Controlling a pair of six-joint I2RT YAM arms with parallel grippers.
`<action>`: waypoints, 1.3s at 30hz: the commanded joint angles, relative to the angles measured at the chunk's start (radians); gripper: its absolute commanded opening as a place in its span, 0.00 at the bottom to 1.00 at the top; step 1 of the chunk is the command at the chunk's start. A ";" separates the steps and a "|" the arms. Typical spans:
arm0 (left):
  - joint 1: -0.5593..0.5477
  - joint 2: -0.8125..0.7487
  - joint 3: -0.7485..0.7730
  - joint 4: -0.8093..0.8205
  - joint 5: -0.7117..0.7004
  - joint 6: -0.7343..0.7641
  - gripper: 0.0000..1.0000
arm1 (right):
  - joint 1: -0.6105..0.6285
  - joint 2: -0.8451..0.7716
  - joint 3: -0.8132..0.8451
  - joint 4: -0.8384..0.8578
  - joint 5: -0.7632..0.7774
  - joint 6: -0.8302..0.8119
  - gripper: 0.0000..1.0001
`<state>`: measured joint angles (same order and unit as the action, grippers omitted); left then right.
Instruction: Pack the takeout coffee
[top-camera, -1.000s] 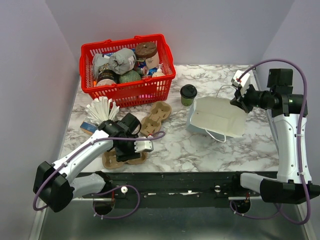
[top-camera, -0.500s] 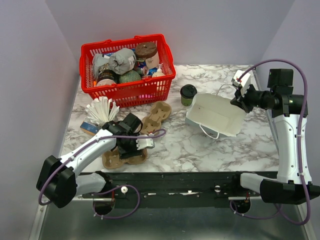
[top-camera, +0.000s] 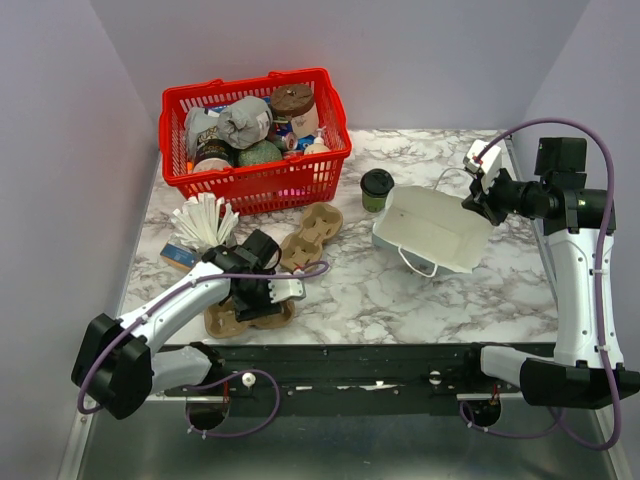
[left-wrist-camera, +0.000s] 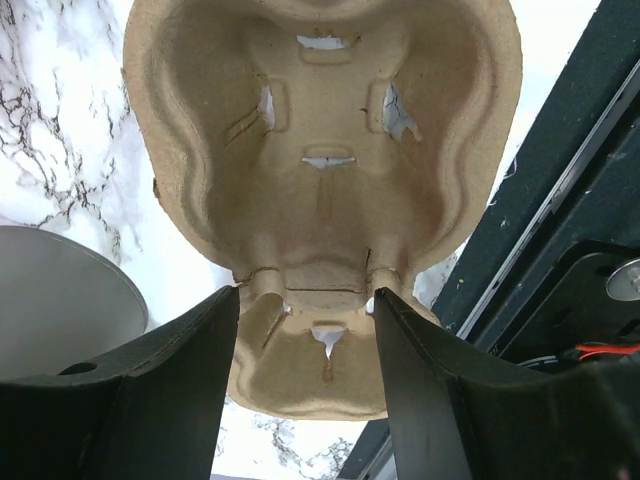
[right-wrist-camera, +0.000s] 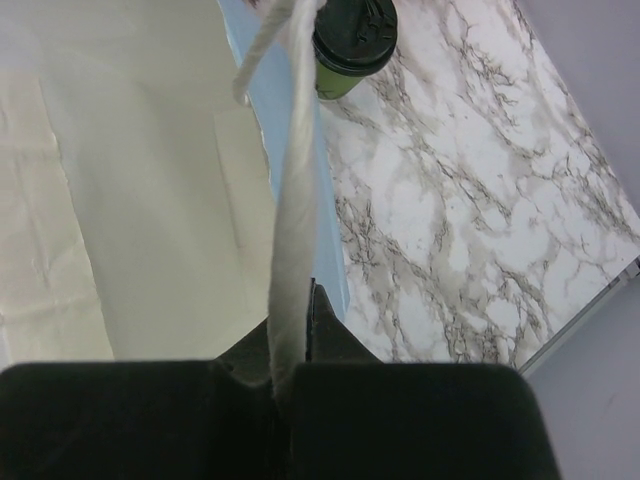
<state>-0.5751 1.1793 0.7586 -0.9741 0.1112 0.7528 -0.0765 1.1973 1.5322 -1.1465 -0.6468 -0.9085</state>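
The takeout coffee (top-camera: 377, 188), a green cup with a black lid, stands upright on the marble between the red basket and a white paper bag (top-camera: 430, 232). It also shows in the right wrist view (right-wrist-camera: 352, 45). My right gripper (top-camera: 478, 205) is shut on the bag's rim and handle (right-wrist-camera: 292, 180) and holds the bag open, with its mouth tilted toward the cup. My left gripper (top-camera: 262, 292) is down over a brown cardboard cup carrier (left-wrist-camera: 320, 150) at the front left. Its fingers (left-wrist-camera: 200, 370) are part open around the carrier's narrow waist.
A red basket (top-camera: 250, 180) full of goods stands at the back left. A second cardboard carrier (top-camera: 312, 235) lies in front of it. White stirrers (top-camera: 200, 222) stand at the left edge. The black rail (top-camera: 380, 365) runs along the near edge.
The bag has shifted a little left, toward the cup. My left gripper has edged slightly left over the carrier. The coffee has not moved.
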 joint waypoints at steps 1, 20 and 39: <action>0.008 -0.003 -0.013 0.006 -0.010 0.010 0.64 | 0.006 0.002 -0.006 0.025 0.007 0.014 0.01; 0.008 -0.009 -0.045 0.043 -0.013 -0.003 0.61 | 0.006 0.024 0.003 0.033 0.009 0.019 0.00; 0.006 -0.084 -0.076 0.026 -0.027 -0.018 0.64 | 0.006 0.059 0.029 0.036 -0.004 0.023 0.00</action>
<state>-0.5751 1.0985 0.7059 -0.9421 0.1017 0.7395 -0.0765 1.2438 1.5322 -1.1366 -0.6441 -0.8974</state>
